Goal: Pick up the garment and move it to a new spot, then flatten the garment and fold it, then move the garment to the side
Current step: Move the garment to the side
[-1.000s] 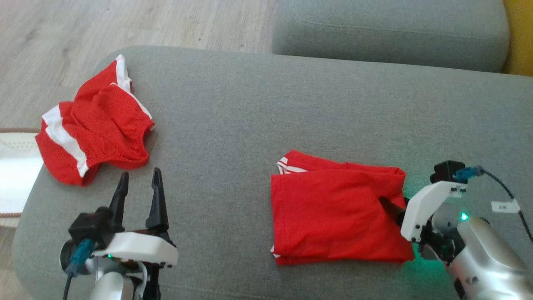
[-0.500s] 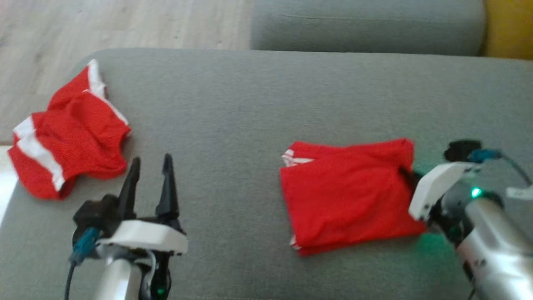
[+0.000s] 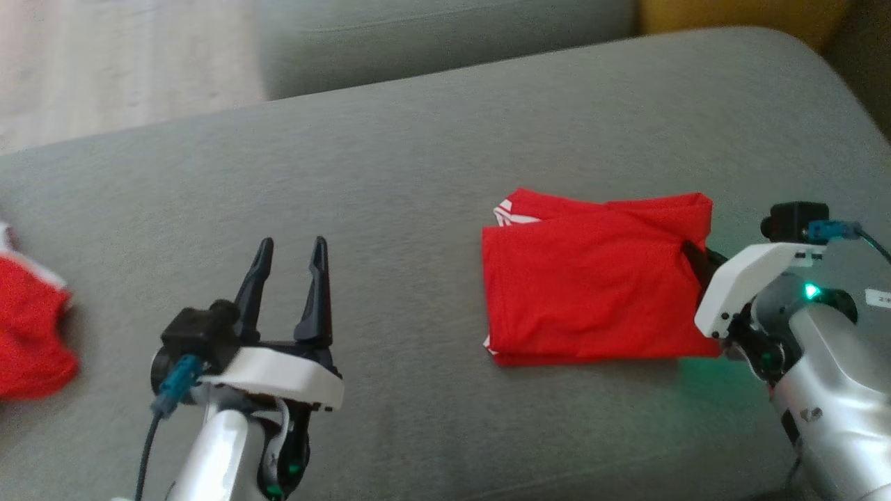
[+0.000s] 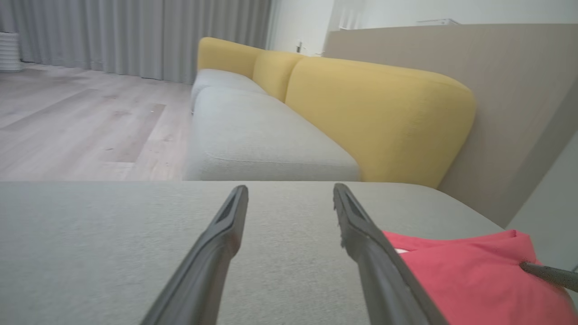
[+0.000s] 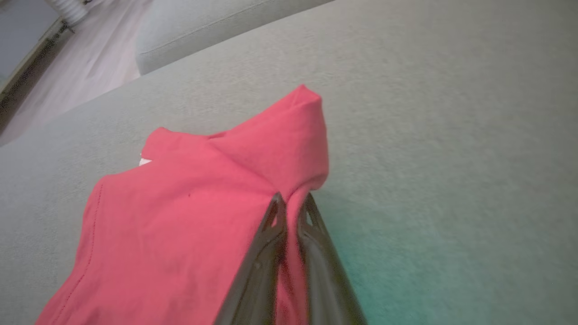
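Folded red cloth garment [image 3: 592,299], roughly rectangular, white stripes peeking out at its 10 o'clock corner. It sits at about 3 o'clock in the head view, flat on the wide grey fabric sofa cushion [image 3: 418,174]. Fold looks done, so the step in hand is likely the last one, moving it to the side.

Right gripper [image 3: 695,256] is at the garment's 3 o'clock edge, fingers closed together with red cloth pinched between them. The right wrist view shows the edge bunched up into a peak at the tips. How many layers are in the pinch: cannot tell.

Left gripper [image 3: 292,245] is at 7 o'clock in the head view, well apart from the garment. Its fingers are spread wide with nothing between them, hovering over bare cushion.

Risks:
- One-sided pinch. If only the top layers are caught, a pull would peel the fold open.
- Drag over rough upholstery. The far edge at 9 o'clock could lag and wrinkle or roll under.
- A small bite of cloth could slip out mid-move.
- The cushion's rounded end is near, at 2 to 3 o'clock. Too long a shift that way could leave the garment hanging off.
- The left gripper gives no support, so nothing steadies the free side.

Containers: none in play; the garment lies straight on the cushion. A second crumpled red garment with white trim [image 3: 28,334] lies at the 9 o'clock edge of the head view, well apart. Beyond, at 12 o'clock, are another grey seat cushion [image 3: 431,35] and pale wooden floor [image 3: 104,62].
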`<state>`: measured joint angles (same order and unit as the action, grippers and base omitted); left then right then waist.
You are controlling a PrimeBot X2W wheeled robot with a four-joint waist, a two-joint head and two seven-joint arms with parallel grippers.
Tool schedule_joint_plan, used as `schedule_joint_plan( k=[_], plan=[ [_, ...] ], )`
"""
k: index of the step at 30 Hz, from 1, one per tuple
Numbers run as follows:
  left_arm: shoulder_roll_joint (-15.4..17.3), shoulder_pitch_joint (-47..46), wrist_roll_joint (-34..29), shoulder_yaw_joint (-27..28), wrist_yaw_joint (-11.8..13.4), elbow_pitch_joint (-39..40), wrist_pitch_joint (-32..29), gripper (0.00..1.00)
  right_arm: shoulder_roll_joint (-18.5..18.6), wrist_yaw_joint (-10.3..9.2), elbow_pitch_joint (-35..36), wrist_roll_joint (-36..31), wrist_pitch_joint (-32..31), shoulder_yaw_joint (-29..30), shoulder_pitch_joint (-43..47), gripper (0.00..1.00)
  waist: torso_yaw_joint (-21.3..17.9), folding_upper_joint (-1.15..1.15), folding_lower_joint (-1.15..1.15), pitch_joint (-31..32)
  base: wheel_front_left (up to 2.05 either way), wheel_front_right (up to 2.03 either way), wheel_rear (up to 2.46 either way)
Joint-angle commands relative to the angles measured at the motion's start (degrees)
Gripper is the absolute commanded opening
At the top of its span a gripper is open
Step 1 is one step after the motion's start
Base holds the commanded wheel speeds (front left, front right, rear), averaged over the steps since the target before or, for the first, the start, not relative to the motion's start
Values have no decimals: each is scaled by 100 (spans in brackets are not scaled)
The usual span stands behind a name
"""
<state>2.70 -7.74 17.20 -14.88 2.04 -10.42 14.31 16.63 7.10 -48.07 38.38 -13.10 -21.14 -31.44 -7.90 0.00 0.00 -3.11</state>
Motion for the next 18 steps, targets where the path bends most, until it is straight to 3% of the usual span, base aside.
schedule_joint_plan(
  k=[1, 10, 18],
  plan=[
    [18, -318, -71, 124, 20, 161, 69, 100, 27, 39, 200, 36, 88, -72, -338, 0, -463, 0, 0, -122, 0, 0, 0],
    [18, -495, -219, -7, 26, 52, 69, 100, 66, 39, 304, 201, 196, -183, -457, 0, -1071, 0, 0, -312, 0, 0, 0],
    [18, -653, -382, 72, -8, 66, 69, 100, 154, 39, 372, 308, 263, -336, -786, 0, -1007, 0, 0, -633, 0, 0, 0]
  ],
)
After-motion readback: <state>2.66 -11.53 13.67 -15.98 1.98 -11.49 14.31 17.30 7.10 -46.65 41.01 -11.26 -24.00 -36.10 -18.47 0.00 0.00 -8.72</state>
